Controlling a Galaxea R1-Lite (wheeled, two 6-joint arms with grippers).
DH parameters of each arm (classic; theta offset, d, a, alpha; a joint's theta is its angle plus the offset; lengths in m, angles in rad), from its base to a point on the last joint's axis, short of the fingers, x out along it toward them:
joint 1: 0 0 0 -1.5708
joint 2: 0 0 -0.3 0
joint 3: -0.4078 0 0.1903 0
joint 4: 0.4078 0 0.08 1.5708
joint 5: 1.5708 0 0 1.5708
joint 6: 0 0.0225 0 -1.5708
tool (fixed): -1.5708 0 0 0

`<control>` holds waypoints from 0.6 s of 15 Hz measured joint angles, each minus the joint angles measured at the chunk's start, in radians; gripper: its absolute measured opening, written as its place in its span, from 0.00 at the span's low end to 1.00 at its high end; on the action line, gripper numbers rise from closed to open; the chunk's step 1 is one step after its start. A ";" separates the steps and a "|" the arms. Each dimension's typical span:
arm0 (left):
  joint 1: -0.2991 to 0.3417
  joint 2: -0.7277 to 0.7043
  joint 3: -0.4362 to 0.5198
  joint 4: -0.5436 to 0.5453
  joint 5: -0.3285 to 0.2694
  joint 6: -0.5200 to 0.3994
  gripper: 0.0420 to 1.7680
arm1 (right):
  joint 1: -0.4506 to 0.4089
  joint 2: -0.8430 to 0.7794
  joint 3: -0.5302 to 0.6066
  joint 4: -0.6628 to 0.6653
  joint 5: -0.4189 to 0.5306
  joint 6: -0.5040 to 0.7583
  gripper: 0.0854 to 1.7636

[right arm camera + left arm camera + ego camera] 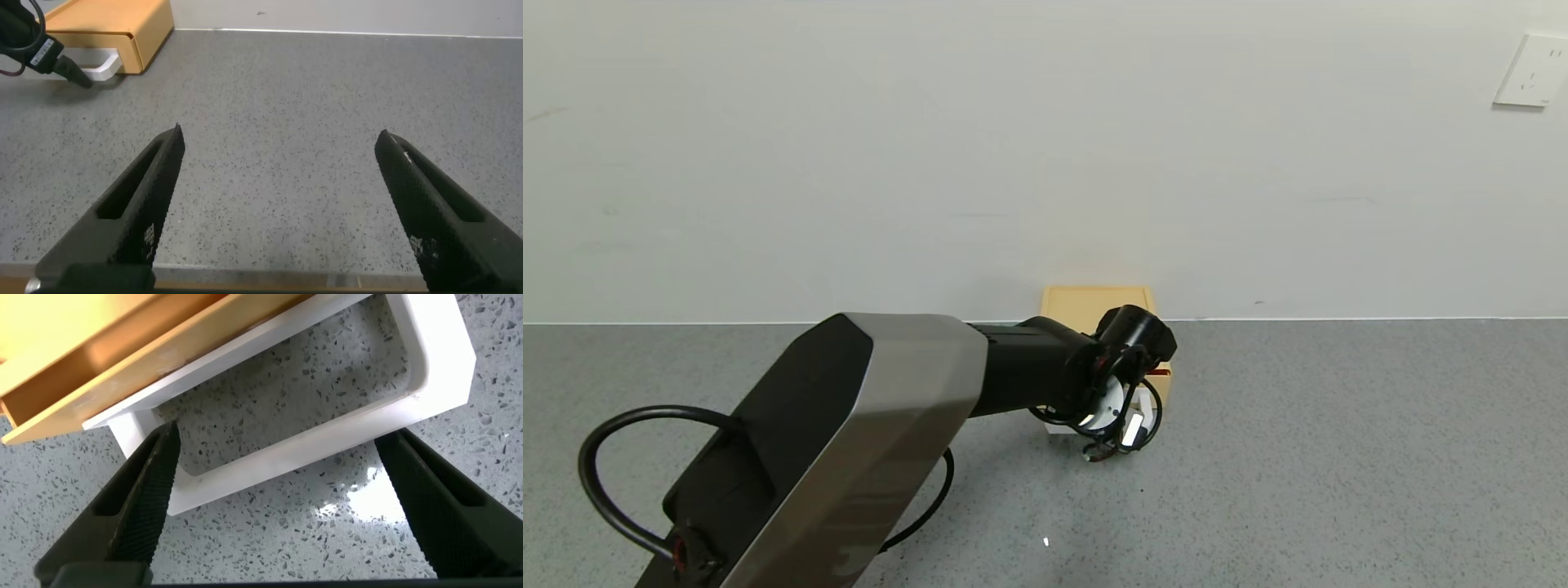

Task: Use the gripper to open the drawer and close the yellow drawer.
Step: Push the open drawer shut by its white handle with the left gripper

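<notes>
The yellow drawer (pixel 1094 304) stands against the back wall, and its tray looks pulled slightly out of the case (pixel 114 28). Its white loop handle (pixel 305 449) points toward me. My left gripper (pixel 1115 441) hangs over that handle, open. In the left wrist view the left gripper (pixel 279 434) has one dark finger (pixel 143 498) at each end of the handle's front bar, not pressing it. The yellow tray edge (pixel 122 351) lies just beyond. My right gripper (pixel 278 139) is open over bare speckled surface, far from the drawer and out of the head view.
The grey speckled surface (pixel 1339 449) spreads wide on every side of the drawer. A white wall (pixel 1013 163) rises right behind the case, with a socket plate (pixel 1531 72) at the upper right. My left arm's grey and black links (pixel 866 425) cross the lower left of the head view.
</notes>
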 joint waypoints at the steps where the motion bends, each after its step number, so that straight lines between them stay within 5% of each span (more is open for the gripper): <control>1: 0.002 0.003 -0.005 -0.002 0.001 0.004 0.97 | 0.000 0.000 0.000 0.000 0.000 0.000 0.97; 9: 0.014 0.022 -0.014 -0.035 0.004 0.031 0.97 | 0.000 0.000 0.001 0.000 0.000 0.000 0.97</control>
